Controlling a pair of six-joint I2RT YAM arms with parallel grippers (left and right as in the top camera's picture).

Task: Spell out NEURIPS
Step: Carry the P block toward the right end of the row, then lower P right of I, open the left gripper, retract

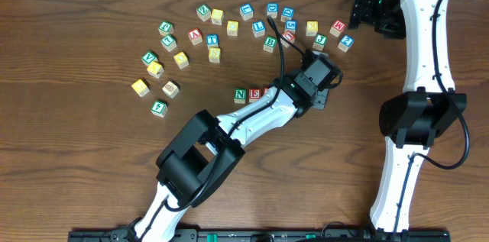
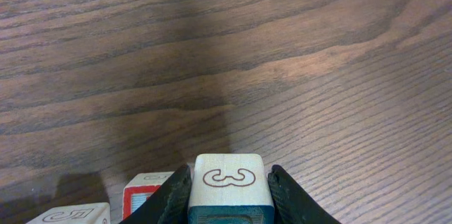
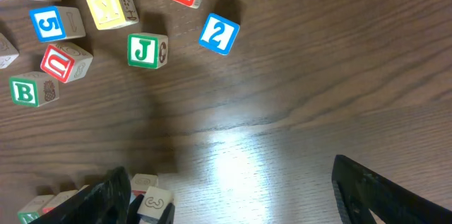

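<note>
Small pale wooden alphabet cube point(image 2: 228, 189), engraved outline on the near face, letter not readable, pinched between the black fingers point(image 2: 169, 200) of the left gripper point(image 2: 229, 176), low over the dark wood-grain table point(image 2: 282, 54). Just beside it, close but apart: another red-edged cube; farther along the row, red E cube point(image 1: 255, 92), then green N cube point(image 1: 240, 94), side by side along the left forearm. Farther up the table, loose lettered cubes point(image 1: 257, 27) in a scattered arc. At upper right, well apart, right gripper point(image 1: 357, 14), jaws spread wide, holding nothing.

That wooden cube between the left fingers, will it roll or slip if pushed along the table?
Probably neither. The wooden cube has flat faces and square edges, so it should slide, not roll. It looks rigid wood, likely light, and its bare sides should give the left fingers fair grip.
</note>
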